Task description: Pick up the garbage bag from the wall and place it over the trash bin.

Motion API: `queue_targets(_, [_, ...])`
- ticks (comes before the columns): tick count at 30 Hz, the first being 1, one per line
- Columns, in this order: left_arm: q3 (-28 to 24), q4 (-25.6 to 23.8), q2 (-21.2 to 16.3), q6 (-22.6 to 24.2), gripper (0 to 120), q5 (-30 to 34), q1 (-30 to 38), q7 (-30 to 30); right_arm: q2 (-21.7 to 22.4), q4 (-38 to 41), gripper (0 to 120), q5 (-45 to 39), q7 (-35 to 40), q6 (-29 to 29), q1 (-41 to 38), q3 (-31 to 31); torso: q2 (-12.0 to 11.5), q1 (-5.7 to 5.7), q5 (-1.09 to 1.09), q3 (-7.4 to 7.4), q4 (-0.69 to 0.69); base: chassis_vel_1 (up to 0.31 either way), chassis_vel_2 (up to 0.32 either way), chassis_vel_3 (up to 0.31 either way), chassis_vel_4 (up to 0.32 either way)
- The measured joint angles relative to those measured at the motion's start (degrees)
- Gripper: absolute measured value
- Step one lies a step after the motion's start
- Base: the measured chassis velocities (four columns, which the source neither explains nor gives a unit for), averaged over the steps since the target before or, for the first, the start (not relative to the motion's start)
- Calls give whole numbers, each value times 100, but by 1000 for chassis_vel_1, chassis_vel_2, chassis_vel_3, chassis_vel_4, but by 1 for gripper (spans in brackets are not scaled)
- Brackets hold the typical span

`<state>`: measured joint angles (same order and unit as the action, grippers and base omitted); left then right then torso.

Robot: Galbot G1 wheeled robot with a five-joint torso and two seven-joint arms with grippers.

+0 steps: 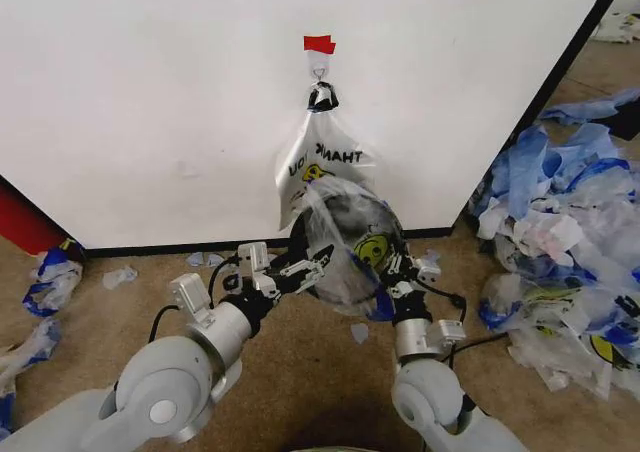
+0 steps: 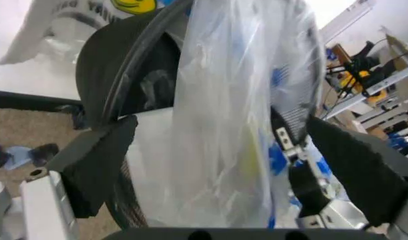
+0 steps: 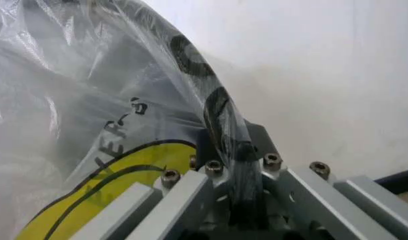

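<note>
Both pincers work the garbage bag (image 1: 345,237) over the trash bin (image 1: 335,222): left gripper (image 1: 300,272) spread, right gripper (image 1: 400,272) pinching bag and rim, so thin plastic might tear.

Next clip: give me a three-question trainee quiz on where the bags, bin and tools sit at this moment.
1. True or false: a clear smiley bag with a black top hangs from the hook on the white wall panel.
2. What covers the black wire-mesh trash bin? A) blue scraps B) the clear blue-handled smiley bag C) nothing
3. Fill in: the right tool is clamped on the bin's ____, while the left tool is open.
Key: 1 true; 2 B; 3 rim.
</note>
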<state>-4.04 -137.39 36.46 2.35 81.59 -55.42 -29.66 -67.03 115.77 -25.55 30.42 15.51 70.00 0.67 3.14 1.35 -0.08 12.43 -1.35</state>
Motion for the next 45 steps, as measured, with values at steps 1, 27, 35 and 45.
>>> queue_targets(1, [-1, 1, 6, 21, 100, 0, 20, -56, 1, 2, 0, 74, 0, -6, 3, -38, 0, 0, 0, 0, -1, 0, 0, 0, 0])
queue_targets(27, [-105, 74, -59, 228, 100, 128, 125, -324, -127, -251, 0, 1178, -59, -10, -81, -336, -1, 0, 1, 0, 0, 0, 0, 0, 0])
queue_targets(35, [-275, 253, 41, 245, 100, 113, 271, -393, -86, -204, 0, 1157, -84, 3, -117, -346, -1, 0, 1, 0, 0, 0, 0, 0, 0])
queue_targets(45, [-661, 476, 186, 349, 96, 124, 677, -785, -32, -204, 0, 1103, -112, 56, -145, -301, -1, 0, 1, 0, 0, 0, 0, 0, 0])
